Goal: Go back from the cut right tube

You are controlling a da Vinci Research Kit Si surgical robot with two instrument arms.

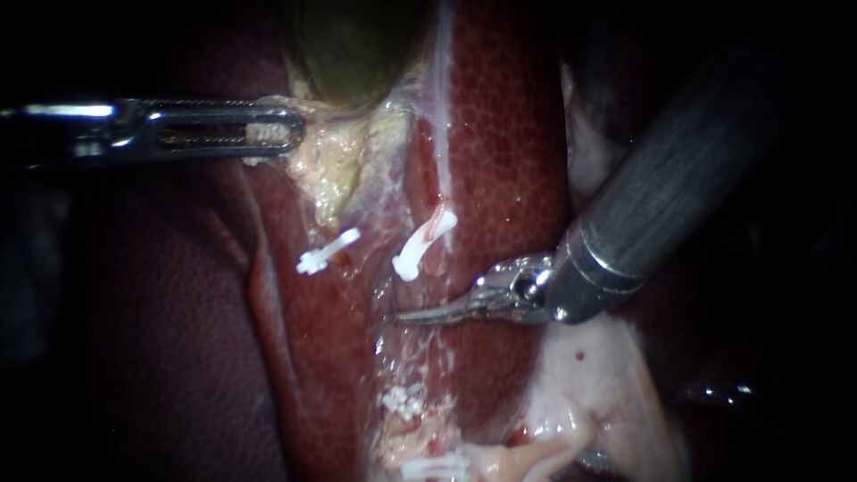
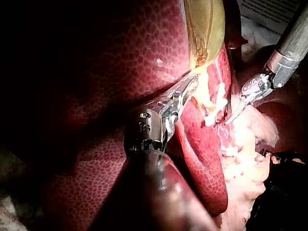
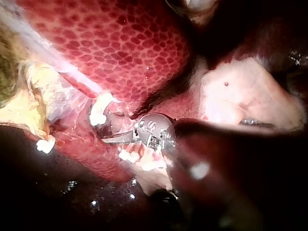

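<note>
The liver is looking dark red, pebbly and wet-glossy, with the smooth greenish gallbladder bulging at the top. My left instrument is coming in flat from the left. Its long slotted, ridged steel jaws are clamping from both sides on a ragged yellowish tissue flap hanging under the gallbladder.

The cut right tube is showing as a short pink stub beside the liver's pale streak, ending in a curved white clip. A straighter second clip is sitting apart to its left.

My right instrument (fat dark ribbed shaft, shiny wrist) is lying just below that curved clip with a slim gap between. Its thin tapered jaws are lying together, holding nothing. Under the tip, bare wet tissue is running down to more white clips near the lower edge. Dark open space is lying along the shaft toward the upper right, with soft pale pink tissue bunching beneath the wrist.
</note>
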